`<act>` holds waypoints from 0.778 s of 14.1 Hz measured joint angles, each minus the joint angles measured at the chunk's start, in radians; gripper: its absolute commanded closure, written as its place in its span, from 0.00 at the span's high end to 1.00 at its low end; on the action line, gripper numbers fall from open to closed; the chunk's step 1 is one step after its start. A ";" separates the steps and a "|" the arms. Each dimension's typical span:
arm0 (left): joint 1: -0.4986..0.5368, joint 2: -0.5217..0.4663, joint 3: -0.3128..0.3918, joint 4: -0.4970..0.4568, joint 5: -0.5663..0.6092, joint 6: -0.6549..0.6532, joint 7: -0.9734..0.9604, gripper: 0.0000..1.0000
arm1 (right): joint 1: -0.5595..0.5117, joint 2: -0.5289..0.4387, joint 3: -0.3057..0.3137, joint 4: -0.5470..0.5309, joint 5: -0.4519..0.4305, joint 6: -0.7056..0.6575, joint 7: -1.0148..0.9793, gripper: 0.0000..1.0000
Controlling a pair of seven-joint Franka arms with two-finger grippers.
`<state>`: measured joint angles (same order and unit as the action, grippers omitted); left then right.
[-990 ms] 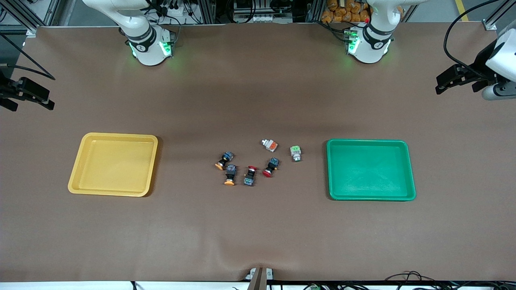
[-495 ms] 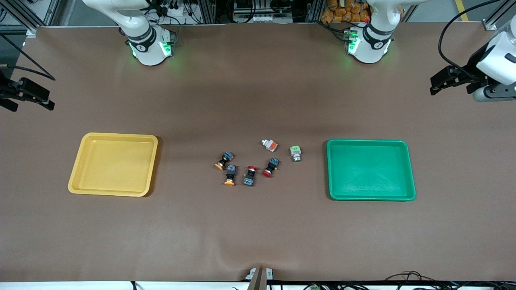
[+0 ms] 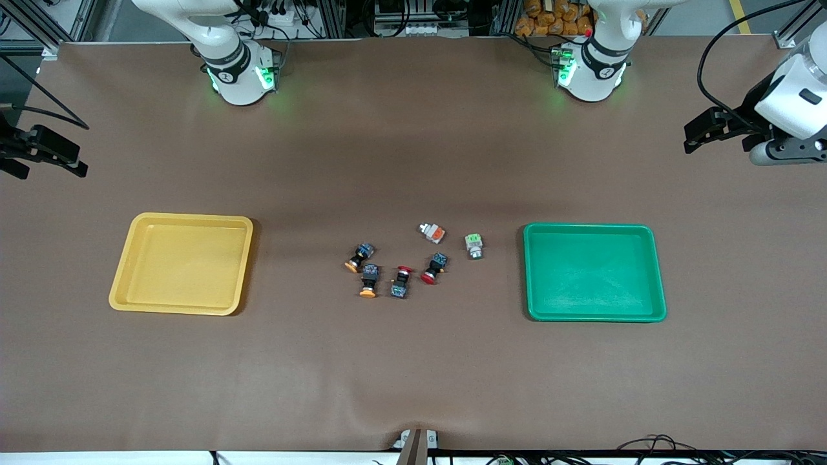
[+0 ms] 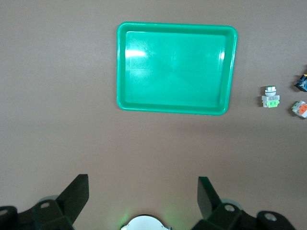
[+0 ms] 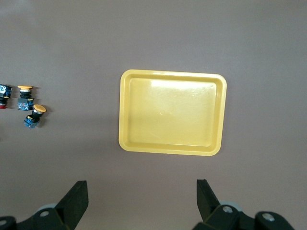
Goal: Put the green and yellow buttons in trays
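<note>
Buttons sit in a loose cluster at the middle of the brown tabletop [image 3: 413, 381], between the two trays and well apart from both. The yellow tray [image 3: 123, 284] lies toward the right arm's end, the green tray [image 3: 659, 278] toward the left arm's end, and both hold nothing.

In the cluster, two black-bodied buttons with orange-yellow caps [image 3: 359, 257] [image 3: 369, 280] lie just beside each other on the side facing the yellow tray. Next to them are two red-capped buttons [image 3: 400, 283] [image 3: 435, 267]. The whitish button with the orange block [image 3: 432, 232] lies farther from the front camera, and the whitish button with the pale green block [image 3: 474, 245] lies closest to the green tray.

The left gripper [image 4: 143, 195] hangs high in the air at its end of the tabletop, fingers spread wide, holding nothing. The right gripper [image 5: 141, 195] waits high at its own end, its fingers likewise spread and empty.
</note>
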<state>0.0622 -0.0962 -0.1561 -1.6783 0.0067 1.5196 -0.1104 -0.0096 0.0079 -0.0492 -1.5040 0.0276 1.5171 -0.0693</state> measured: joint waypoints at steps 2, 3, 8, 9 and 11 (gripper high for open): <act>0.000 0.001 -0.006 -0.002 0.000 0.000 -0.008 1.00 | 0.000 0.000 0.000 0.000 0.000 0.000 0.000 1.00; 0.000 0.004 -0.008 -0.006 0.000 -0.001 -0.012 1.00 | 0.000 0.000 0.000 0.000 0.000 0.000 0.000 1.00; -0.003 0.073 -0.088 -0.016 -0.002 0.024 -0.114 1.00 | 0.000 0.002 0.000 0.000 0.000 0.000 0.000 1.00; -0.005 0.091 -0.114 -0.023 -0.002 0.047 -0.145 1.00 | 0.000 0.003 0.000 0.000 0.000 0.000 0.000 1.00; -0.007 0.120 -0.165 -0.056 -0.002 0.115 -0.219 1.00 | -0.001 0.003 0.000 0.000 0.000 0.000 0.000 1.00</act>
<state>0.0554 0.0239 -0.3207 -1.7344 0.0050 1.6350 -0.3290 -0.0104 0.0105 -0.0496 -1.5042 0.0276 1.5172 -0.0693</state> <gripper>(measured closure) 0.000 0.000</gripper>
